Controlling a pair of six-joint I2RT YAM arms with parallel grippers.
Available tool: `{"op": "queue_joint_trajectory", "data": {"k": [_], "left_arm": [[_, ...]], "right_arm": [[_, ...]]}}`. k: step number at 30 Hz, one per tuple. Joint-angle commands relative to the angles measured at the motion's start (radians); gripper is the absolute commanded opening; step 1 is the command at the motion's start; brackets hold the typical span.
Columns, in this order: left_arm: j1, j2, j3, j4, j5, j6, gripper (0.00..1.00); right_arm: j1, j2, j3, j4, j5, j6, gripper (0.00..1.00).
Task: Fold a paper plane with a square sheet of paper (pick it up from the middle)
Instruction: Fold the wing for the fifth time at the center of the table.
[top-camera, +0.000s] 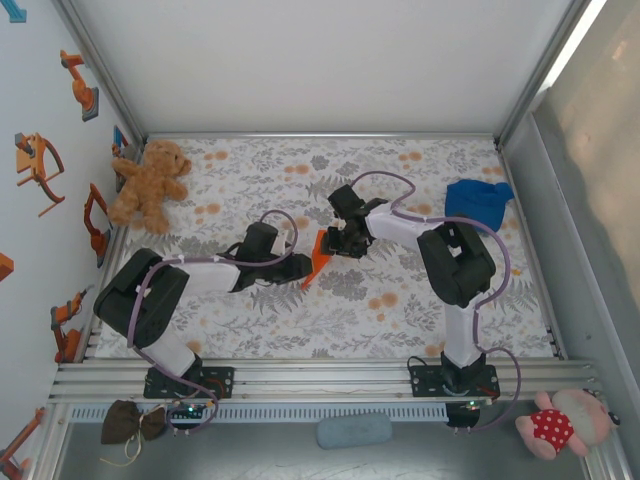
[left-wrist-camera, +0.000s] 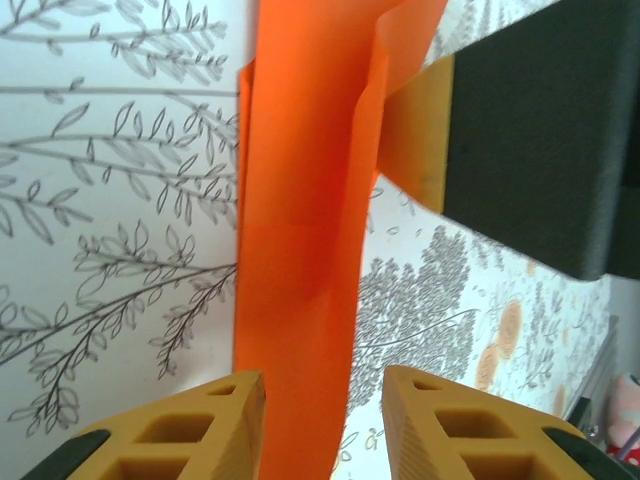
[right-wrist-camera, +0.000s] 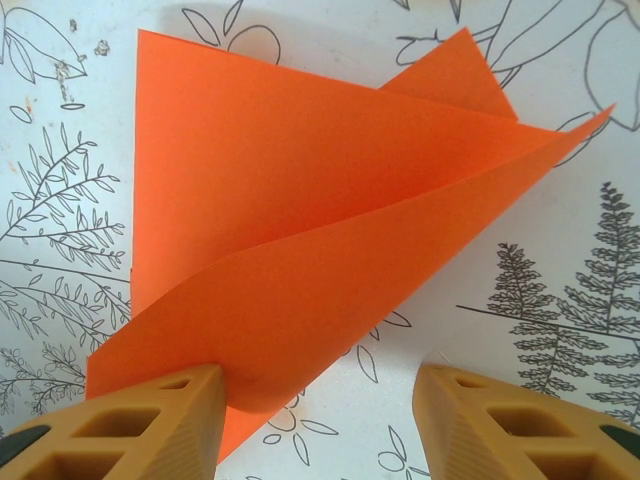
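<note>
My left hand (left-wrist-camera: 322, 378) is open. Its two yellow fingers (left-wrist-camera: 170, 435) stand apart, and the orange sheet of paper (left-wrist-camera: 300, 250) runs up through the gap between them as a tall narrow band, folded over on itself. The band sits close against the finger on the left of that wrist view, with a strip of flowered desk (left-wrist-camera: 120, 200) showing before the other finger, so I am not clamped on it. At the far end of the band, one yellow pad of my right hand touches the paper's edge. My right hand (right-wrist-camera: 318, 372) is also spread wide. From its wrist the paper is a loosely doubled shape, its layers curling apart and fanning out to several pointed corners. Its near corner lies against the finger on the left of that view, and the other finger is well clear of it. I cannot tell whether either hand alone carries the paper, or whether its lower edge rests on the desk. From above, the paper is near the middle of the desk, caught between my two hands, which meet there from either side. A brown teddy bear (top-camera: 150, 187) sits at the far left corner and a blue cloth (top-camera: 478, 200) lies at the far right, both well apart from the paper.
</note>
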Motion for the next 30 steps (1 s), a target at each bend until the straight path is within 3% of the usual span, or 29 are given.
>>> {"op": "queue_joint_trajectory", "data": {"k": [1, 30], "left_arm": [[-0.024, -0.008, 0.015, -0.072, -0.028, 0.037, 0.37], [-0.043, 0.079, 0.038, -0.130, -0.094, 0.048, 0.19]], "right_arm": [[0.006, 0.099, -0.021, 0.028, 0.032, -0.010, 0.53], [0.006, 0.087, -0.012, 0.056, -0.028, -0.068, 0.59]]}}
